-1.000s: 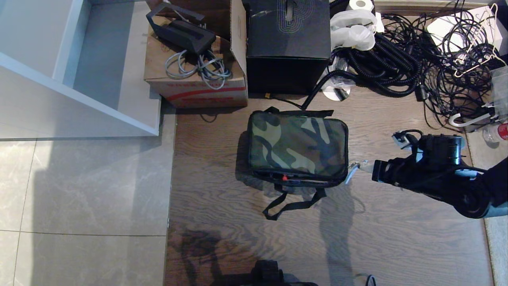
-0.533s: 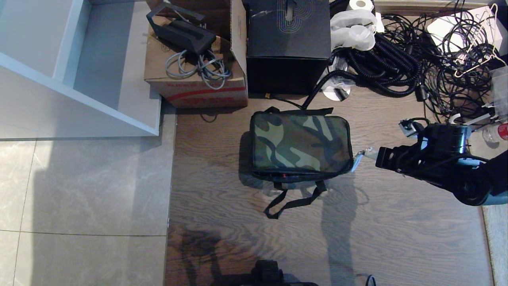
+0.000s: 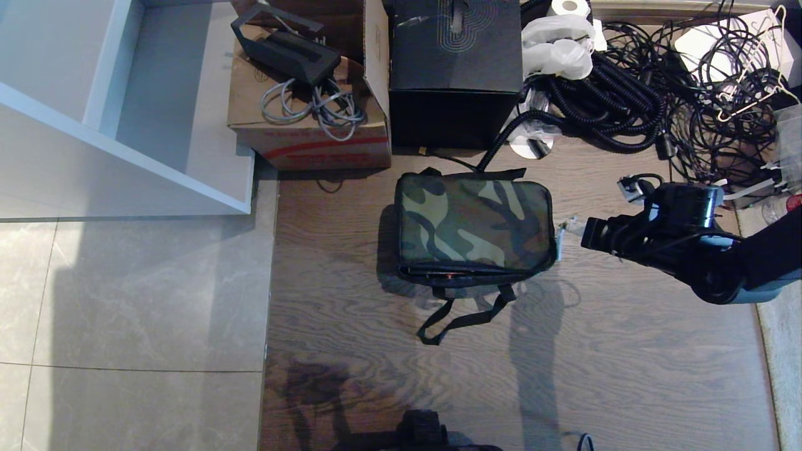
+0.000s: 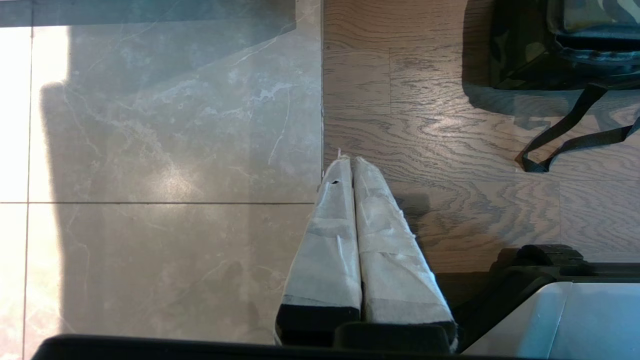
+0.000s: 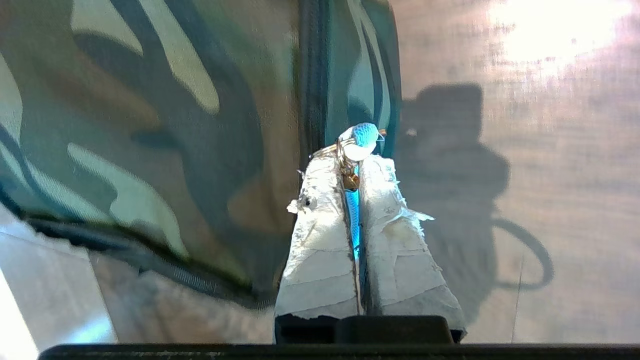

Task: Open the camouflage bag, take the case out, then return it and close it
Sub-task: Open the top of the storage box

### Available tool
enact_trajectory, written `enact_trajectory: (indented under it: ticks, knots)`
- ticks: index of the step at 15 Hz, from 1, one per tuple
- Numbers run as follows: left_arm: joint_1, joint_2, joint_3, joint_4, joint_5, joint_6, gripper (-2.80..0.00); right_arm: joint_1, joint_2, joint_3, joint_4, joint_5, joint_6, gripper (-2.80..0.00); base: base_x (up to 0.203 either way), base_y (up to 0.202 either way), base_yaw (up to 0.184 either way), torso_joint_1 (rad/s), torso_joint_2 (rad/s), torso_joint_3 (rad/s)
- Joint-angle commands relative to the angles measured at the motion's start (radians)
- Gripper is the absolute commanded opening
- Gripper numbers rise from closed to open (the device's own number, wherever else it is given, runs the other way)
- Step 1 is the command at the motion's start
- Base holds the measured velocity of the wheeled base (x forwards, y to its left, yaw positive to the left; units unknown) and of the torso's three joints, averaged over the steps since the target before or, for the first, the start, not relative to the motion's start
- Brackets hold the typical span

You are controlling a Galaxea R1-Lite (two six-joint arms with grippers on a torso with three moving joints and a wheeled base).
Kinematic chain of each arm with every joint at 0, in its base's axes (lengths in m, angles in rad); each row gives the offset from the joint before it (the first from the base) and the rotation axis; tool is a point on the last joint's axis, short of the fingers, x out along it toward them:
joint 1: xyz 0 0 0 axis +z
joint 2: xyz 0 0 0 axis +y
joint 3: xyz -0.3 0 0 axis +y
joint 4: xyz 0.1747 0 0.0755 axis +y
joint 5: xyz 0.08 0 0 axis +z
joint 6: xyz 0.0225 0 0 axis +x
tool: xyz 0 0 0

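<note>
- You are in the zip step: the camouflage bag (image 3: 474,228) lies flat on the wooden floor (image 3: 626,363), in front of the black cube box (image 3: 455,69); no case shows, so presumably it is inside.
- Your right gripper (image 3: 562,235) sits at the bag's right edge, fingers pinched on a blue zipper tab (image 5: 361,136) with a small metal ring.
- Next, I judge, you must draw that tab along the zipper track without letting the bag slide.
- Your left gripper (image 4: 348,162) is parked low, fingers pressed together, holding nothing.
- Writing: red print on the cardboard box (image 3: 310,134), unreadable.
</note>
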Motion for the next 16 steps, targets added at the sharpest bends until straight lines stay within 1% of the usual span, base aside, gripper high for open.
enact_trajectory:
  ticks: [1, 4, 7, 11, 16]
  knots:
    - [0.001, 0.0, 0.0, 0.0, 0.0, 0.0, -2.8, 0.0, 0.028, -0.055, -0.007, 0.005, -0.001, -2.8, 0.0, 0.0, 0.0, 0.0, 0.0, 0.0]
    - [0.001, 0.0, 0.0, 0.0, 0.0, 0.001, -2.8, 0.0, 0.047, -0.131, -0.008, 0.002, -0.021, -2.8, 0.0, 0.0, 0.0, 0.0, 0.0, 0.0]
    - [0.001, 0.0, 0.0, 0.0, 0.0, 0.001, -2.8, 0.0, 0.06, -0.172, -0.018, 0.005, -0.024, -2.8, 0.0, 0.0, 0.0, 0.0, 0.0, 0.0]
    - [0.001, 0.0, 0.0, 0.0, 0.001, 0.001, -2.8, 0.003, 0.095, -0.266, -0.018, 0.003, -0.021, -2.8, 0.0, 0.0, 0.0, 0.0, 0.0, 0.0]
    - [0.001, 0.0, 0.0, 0.0, 0.002, 0.0, -2.8, 0.019, 0.118, -0.321, -0.035, 0.003, -0.013, -2.8, 0.0, 0.0, 0.0, 0.0, 0.0, 0.0]
